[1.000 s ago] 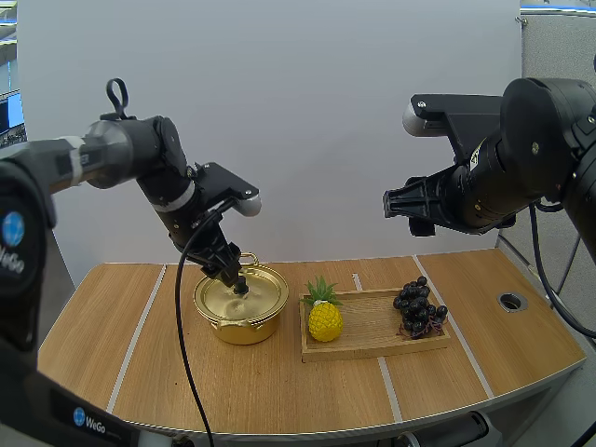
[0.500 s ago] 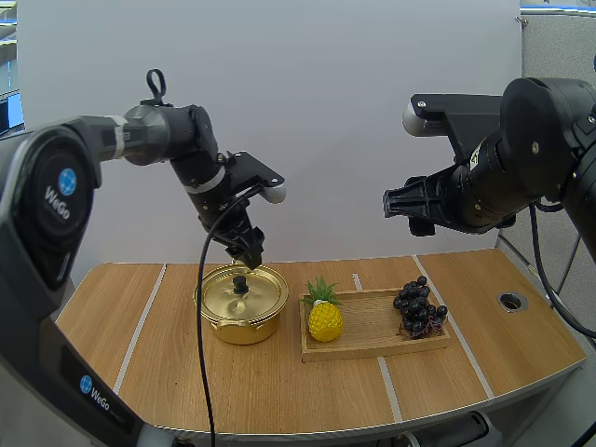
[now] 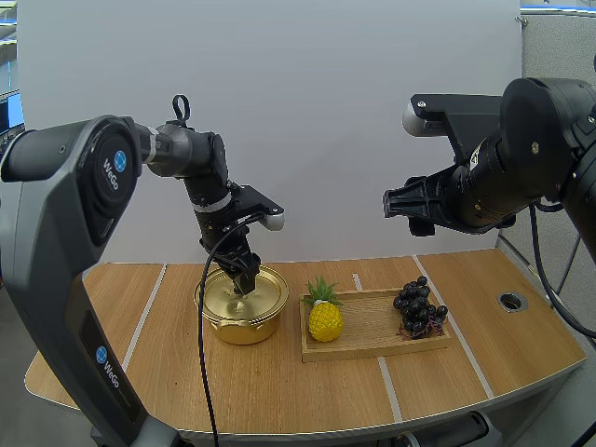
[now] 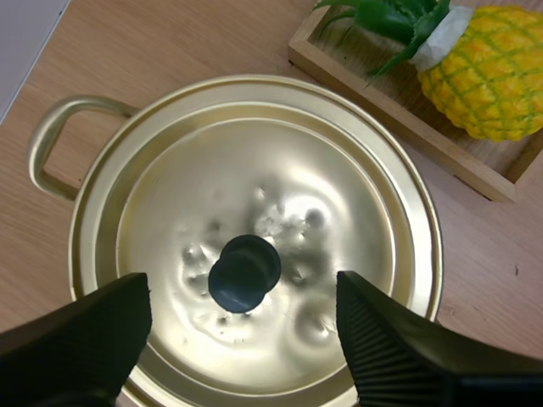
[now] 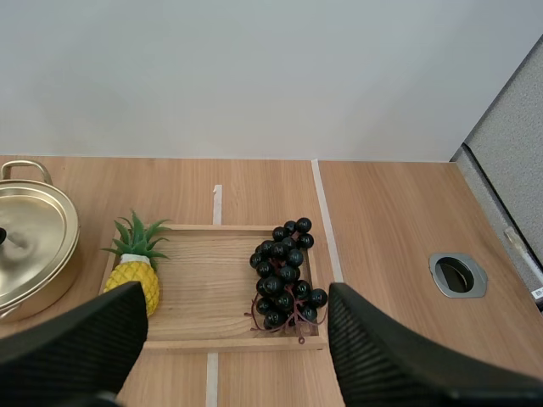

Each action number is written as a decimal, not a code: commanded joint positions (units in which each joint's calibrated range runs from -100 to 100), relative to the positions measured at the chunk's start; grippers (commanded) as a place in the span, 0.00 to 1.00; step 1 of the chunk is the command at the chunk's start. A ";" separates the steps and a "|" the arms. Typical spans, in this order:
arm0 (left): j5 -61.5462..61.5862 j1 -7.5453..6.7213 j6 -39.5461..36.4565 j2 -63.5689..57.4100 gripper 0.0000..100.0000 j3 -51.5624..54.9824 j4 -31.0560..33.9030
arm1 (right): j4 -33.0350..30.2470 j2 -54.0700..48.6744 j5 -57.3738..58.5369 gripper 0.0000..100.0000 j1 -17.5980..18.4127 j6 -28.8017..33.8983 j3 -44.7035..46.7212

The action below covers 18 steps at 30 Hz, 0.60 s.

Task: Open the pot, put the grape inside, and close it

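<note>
Two grippers checked, plus the task items.

Item 1, left gripper: fingers spread wide, ribbed faces turned inward, nothing held. It hangs low over the pot, one finger on either side of the black knob and apart from it. Whether the tips touch the lid can't be told from the wrist view.

Item 2, pot: gold, lid seated, closed. Stands on the table just beside the wooden tray.

Item 3, right gripper: raised well above the table, approx. over the tray. Fingers wide apart, empty.

Item 4, grapes: dark bunch lying in the tray at the end farther from the pot, well apart from both grippers.

Item 5, pineapple: lying on its side in the tray at the end nearest the pot.
</note>
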 commanded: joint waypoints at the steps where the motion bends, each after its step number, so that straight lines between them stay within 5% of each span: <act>1: -0.95 -0.12 -0.71 0.33 1.00 -0.57 0.32 | -0.26 -0.16 -0.55 1.00 0.09 -0.13 -0.66; 18: -3.51 -0.12 -0.80 4.06 1.00 -0.57 -0.05 | -0.26 -0.16 -0.55 1.00 0.09 -0.13 -0.66</act>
